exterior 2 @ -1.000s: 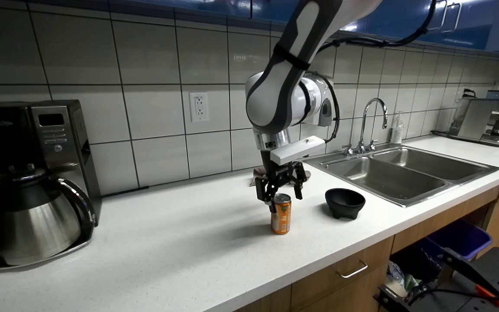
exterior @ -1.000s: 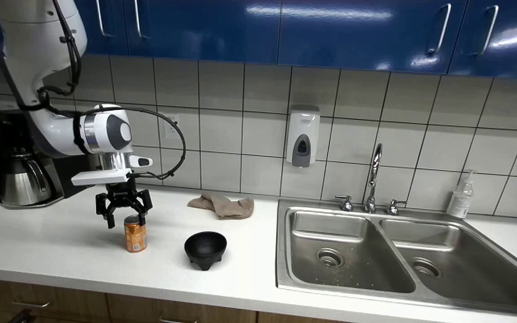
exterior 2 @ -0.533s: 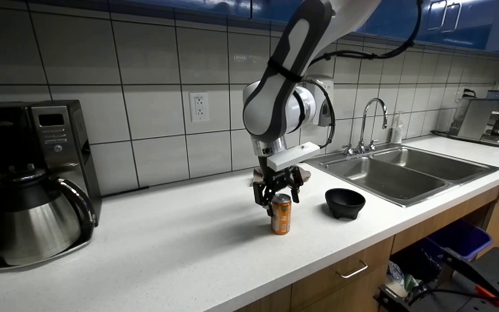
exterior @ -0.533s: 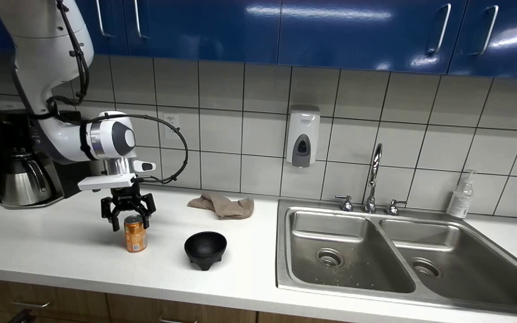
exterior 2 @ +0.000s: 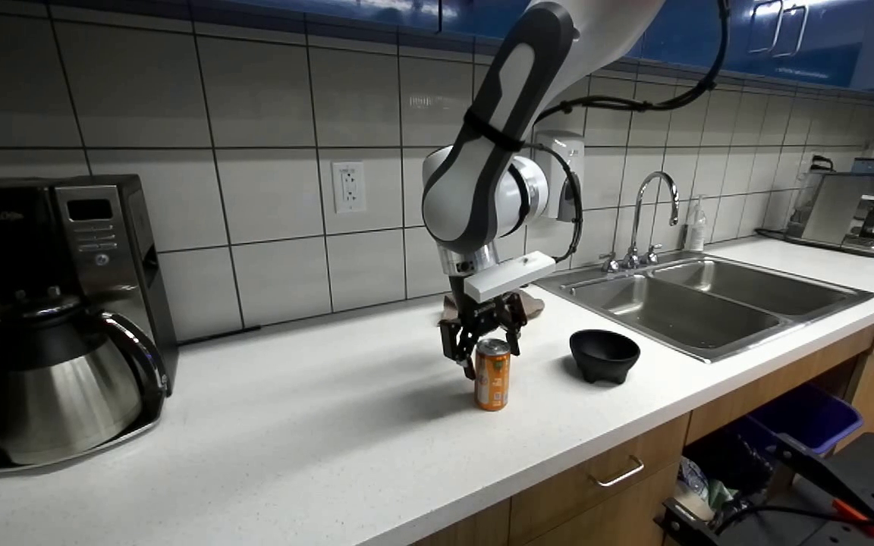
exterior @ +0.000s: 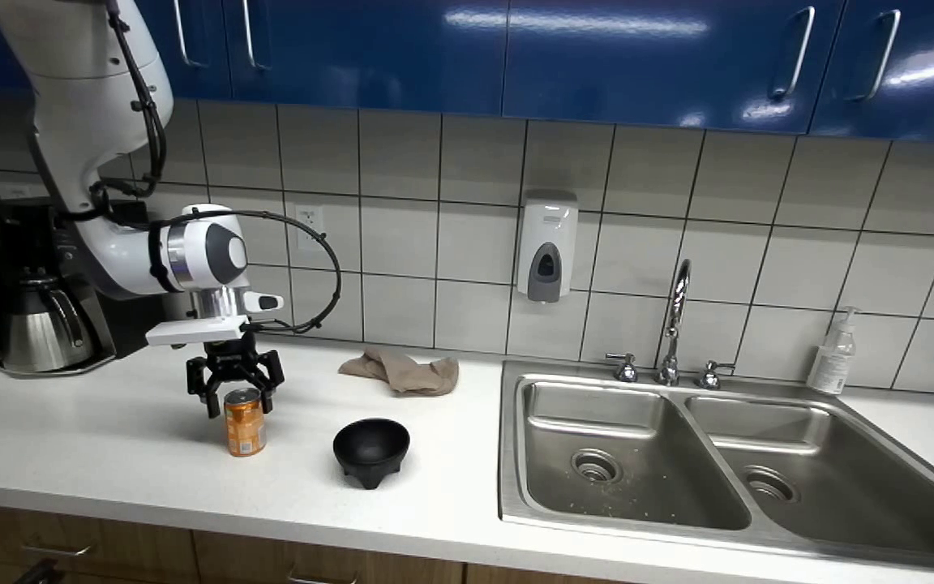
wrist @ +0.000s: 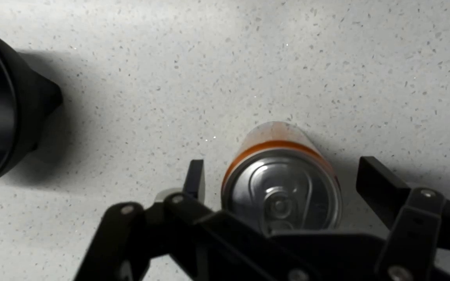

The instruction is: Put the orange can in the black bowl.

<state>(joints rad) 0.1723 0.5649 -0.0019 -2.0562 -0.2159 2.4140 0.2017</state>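
Gripper [wrist: 282, 171] before me: jaws spread, one either side of the upright orange can [wrist: 281, 183], lower centre in the wrist view. Black bowl [wrist: 24, 105]: left edge.

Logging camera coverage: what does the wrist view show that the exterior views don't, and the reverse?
Only the wrist view makes out the pull tab on the orange can; elsewhere it is too small.
In both exterior views only: the sink, coffee maker and brown cloth.
Shared: the can upright on the white countertop, the open claw with its fingers on either side, and the black bowl, cut off by the frame in the wrist view.
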